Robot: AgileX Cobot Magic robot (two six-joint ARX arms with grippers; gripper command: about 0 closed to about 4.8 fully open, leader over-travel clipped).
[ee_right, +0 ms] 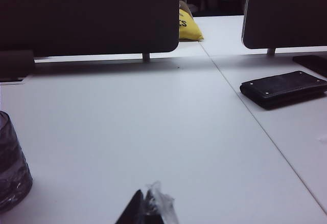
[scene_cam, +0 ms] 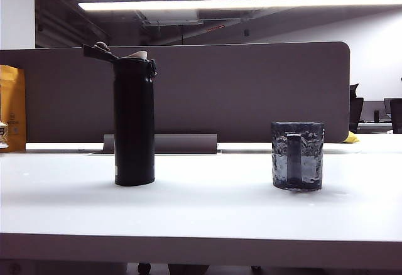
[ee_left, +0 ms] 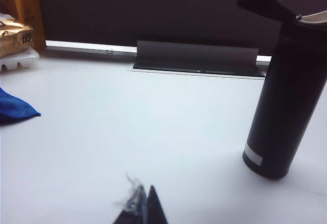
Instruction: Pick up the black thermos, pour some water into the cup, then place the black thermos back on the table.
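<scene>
The black thermos [scene_cam: 134, 121] stands upright on the white table [scene_cam: 201, 209], left of centre, its flip lid hinged open and a pale spout showing; the left wrist view also shows the thermos [ee_left: 285, 96]. The dark hammered-glass cup [scene_cam: 298, 156] stands to its right, handle facing the camera, and an edge of the cup [ee_right: 11, 168] shows in the right wrist view. No water is visible. My left gripper [ee_left: 143, 203] is shut and empty, low over the table, well short of the thermos. My right gripper [ee_right: 147, 206] is shut and empty, short of the cup. Neither arm appears in the exterior view.
A grey-brown partition panel [scene_cam: 188, 90] runs behind the table with a cable flap [ee_left: 196, 59] at its foot. A blue cloth [ee_left: 15, 109] and a gold packet [ee_left: 15, 37] lie at the far left. A black case [ee_right: 283, 88] and a yellow bag [ee_right: 189, 25] are to the right.
</scene>
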